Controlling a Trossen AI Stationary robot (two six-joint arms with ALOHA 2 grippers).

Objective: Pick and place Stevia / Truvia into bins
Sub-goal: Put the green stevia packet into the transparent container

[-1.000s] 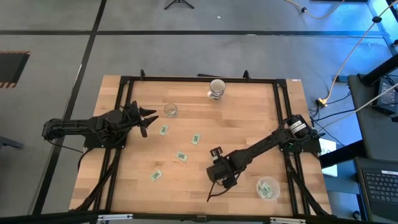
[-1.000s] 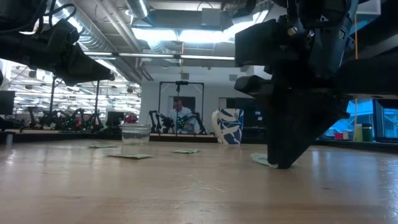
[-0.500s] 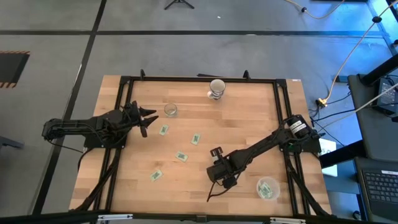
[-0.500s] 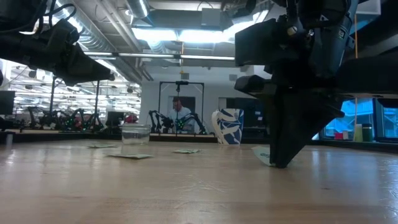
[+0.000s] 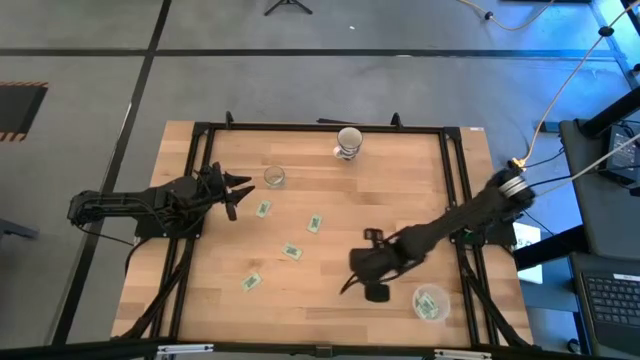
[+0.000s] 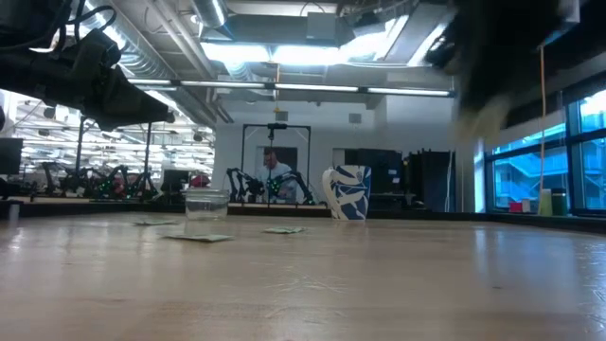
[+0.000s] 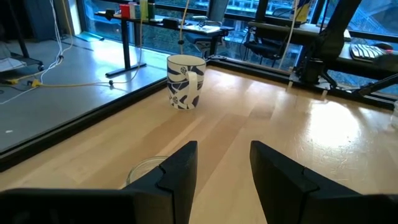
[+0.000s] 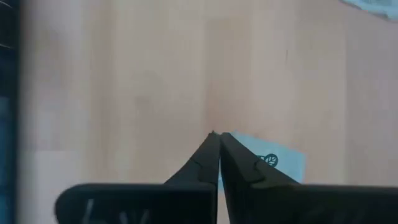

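Several white-and-green sachets lie flat on the wooden table: [image 5: 263,209], [image 5: 314,224], [image 5: 292,252], [image 5: 250,282]. The clear round bin [image 5: 416,296] stands near the table's near right corner with sachets inside. My right gripper [image 5: 352,283] hangs above the table just left of the bin, shut on one sachet [image 8: 273,160]. In the low view it is only a blur at the top right. My left gripper [image 5: 235,192] waits open at the table's left, near a small clear cup [image 5: 274,177]. My right gripper [image 8: 216,134] pinches a sachet between its two shut fingers, coming from above and pointing down. The fingers cover the held edge, and the rest of the sachet [image 8: 283,163] sticks out to one side of them. The sachet is lifted clear of the table.
A white-and-blue mug [image 5: 349,142] stands at the far edge. The small clear cup [image 7: 146,171] sits just ahead of my left fingers. A black frame [image 5: 320,127] rims the table. Bare wood lies between the loose sachets and the bin.
My right gripper stood with its fingertips on the table over a sachet. It tipped the sachet's edge up, then rose with it to the top right of the low view and swung toward the table's right, nearer the bin. The left arm kept still.
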